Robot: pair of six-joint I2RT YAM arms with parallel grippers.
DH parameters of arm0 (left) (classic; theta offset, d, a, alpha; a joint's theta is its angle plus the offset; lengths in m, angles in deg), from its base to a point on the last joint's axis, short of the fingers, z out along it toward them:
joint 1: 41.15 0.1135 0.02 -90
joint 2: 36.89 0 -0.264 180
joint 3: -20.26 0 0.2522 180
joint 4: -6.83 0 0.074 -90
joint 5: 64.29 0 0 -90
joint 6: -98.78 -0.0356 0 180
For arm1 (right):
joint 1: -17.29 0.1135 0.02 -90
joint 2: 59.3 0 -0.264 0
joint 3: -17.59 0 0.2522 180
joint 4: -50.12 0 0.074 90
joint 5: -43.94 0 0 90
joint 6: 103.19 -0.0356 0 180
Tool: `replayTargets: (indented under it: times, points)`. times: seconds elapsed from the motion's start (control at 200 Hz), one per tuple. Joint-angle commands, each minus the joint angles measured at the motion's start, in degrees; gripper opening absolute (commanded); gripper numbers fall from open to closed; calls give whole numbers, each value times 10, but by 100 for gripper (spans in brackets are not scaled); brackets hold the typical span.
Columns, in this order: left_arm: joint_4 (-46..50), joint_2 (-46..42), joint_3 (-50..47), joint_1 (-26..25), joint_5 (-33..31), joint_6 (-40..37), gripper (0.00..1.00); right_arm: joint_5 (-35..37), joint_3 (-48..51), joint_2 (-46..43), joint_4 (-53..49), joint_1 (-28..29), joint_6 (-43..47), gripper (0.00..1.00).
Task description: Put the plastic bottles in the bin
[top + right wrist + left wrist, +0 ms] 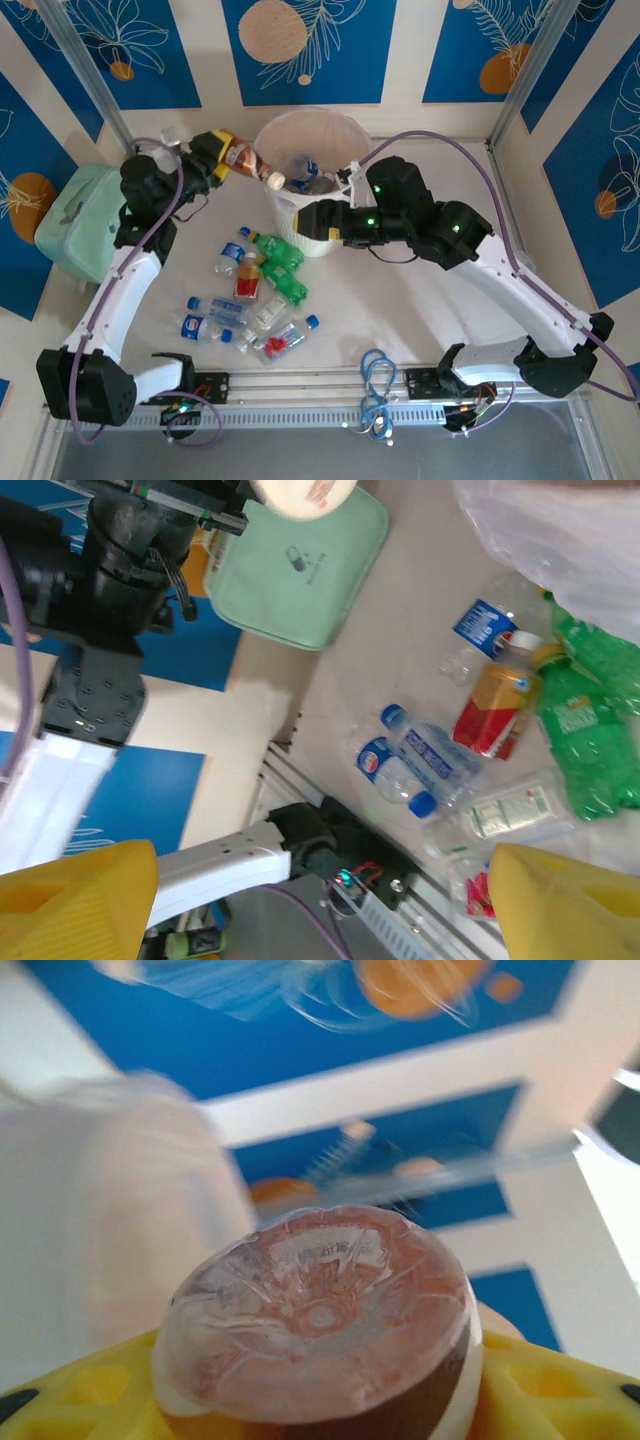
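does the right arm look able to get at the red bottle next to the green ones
Probably yes: the right gripper is open and empty, and the red bottle lies uncovered near it.

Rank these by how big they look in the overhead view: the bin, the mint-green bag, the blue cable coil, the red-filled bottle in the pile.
1. bin, though its tall rim sits nearer the camera, so its lead over the bag is unsure
2. mint-green bag
3. blue cable coil
4. red-filled bottle

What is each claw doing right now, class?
Left claw: closed on a brownish bottle.
Right claw: open, holding nothing.
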Motion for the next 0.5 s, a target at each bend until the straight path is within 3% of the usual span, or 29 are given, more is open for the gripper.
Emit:
replayTargets:
  times: [0.0,0.33,0.495]
  points:
    - [-200,17,28,-47,61,51,56,-81,-9,-20,48,-29,-23,86]
    - [-358,61,16,-153,75,71,57,-150,16,-48,117,-92,-66,86]
    - [-402,84,14,-179,70,84,56,-154,19,-49,121,-93,-71,79]
